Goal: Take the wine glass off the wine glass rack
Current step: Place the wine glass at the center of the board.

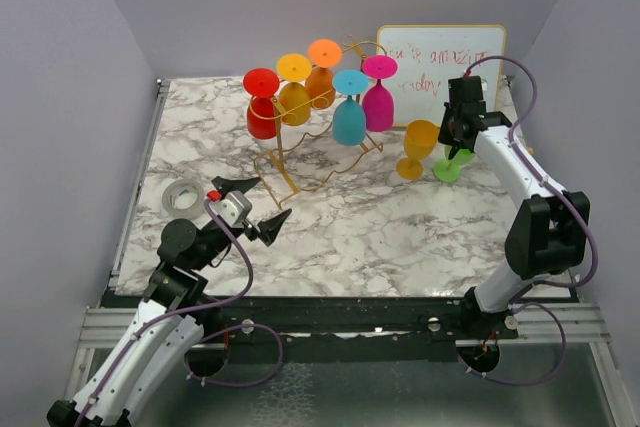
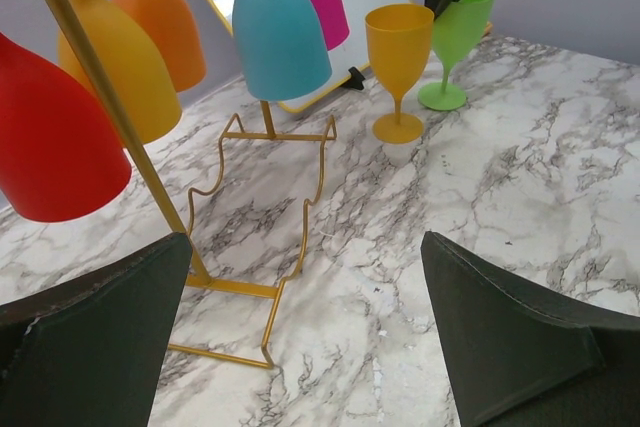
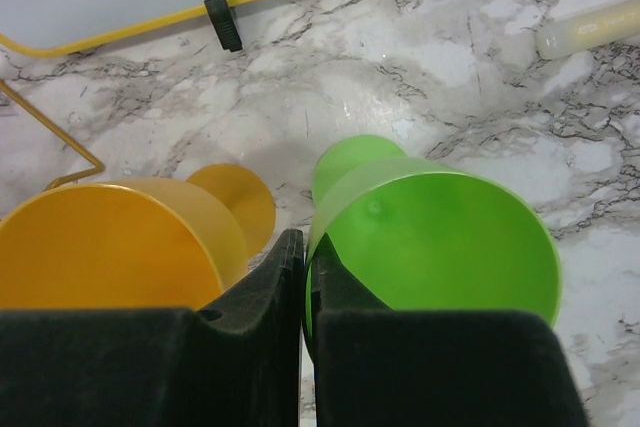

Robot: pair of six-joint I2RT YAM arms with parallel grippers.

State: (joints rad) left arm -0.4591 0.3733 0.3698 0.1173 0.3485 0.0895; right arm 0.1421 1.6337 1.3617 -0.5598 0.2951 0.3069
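Nearest the arm bases, the left arm's two black fingers stand spread wide apart over the white-and-grey marbled counter, holding nothing. They point toward the foot of the rack. Just to their left a grey roll of tape lies flat on the counter.

Beyond them stands the thin gold wire wine glass rack, its wavy base rails on the counter. Five plastic glasses hang from it upside down with their round feet uppermost. From left to right they are a red glass, a yellow glass, an orange glass, a teal glass and a magenta glass.

To the right of the rack, off it, an amber plastic goblet stands upright on the counter. Just beside that stands the lime-green plastic wine glass, also upright with its foot down on the marble. The right arm's black fingers are pinched together on the green glass's rim, with the near wall of the bowl between them.

At the far edge, behind both glasses, a gold-framed white-board with red writing leans upright.
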